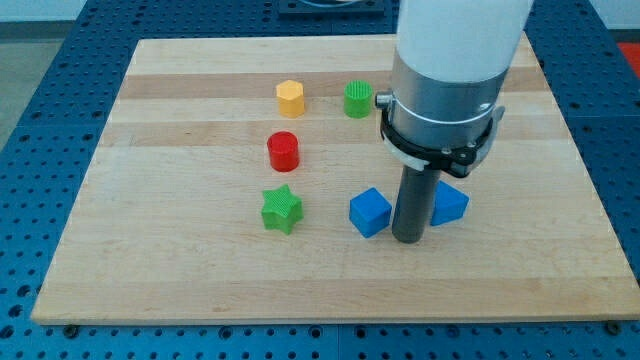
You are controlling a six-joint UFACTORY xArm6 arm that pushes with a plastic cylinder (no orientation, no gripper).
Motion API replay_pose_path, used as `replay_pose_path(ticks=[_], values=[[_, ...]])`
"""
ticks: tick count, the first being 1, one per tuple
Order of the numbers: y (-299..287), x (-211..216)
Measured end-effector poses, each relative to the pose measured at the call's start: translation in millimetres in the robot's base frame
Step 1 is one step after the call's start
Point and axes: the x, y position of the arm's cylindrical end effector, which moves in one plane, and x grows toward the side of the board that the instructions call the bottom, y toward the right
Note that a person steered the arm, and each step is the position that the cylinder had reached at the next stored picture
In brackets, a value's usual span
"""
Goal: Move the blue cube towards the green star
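The blue cube (369, 212) lies on the wooden board (180, 270), below the middle. The green star (281, 210) lies to its left, about a block's width away. My tip (406, 238) stands on the board just right of the blue cube, close to or touching its right side. A second blue block (449, 204), of unclear shape, lies just right of the rod and is partly hidden by it.
A red cylinder (283, 151) stands above the green star. A yellow hexagonal block (290, 97) and a green round block (357, 99) lie near the view's top. The arm's white and grey body (445, 80) hides part of the board's upper right.
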Motion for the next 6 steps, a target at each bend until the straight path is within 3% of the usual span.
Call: replay_pose_path(ticks=[6], values=[[-27.3,-14.0]])
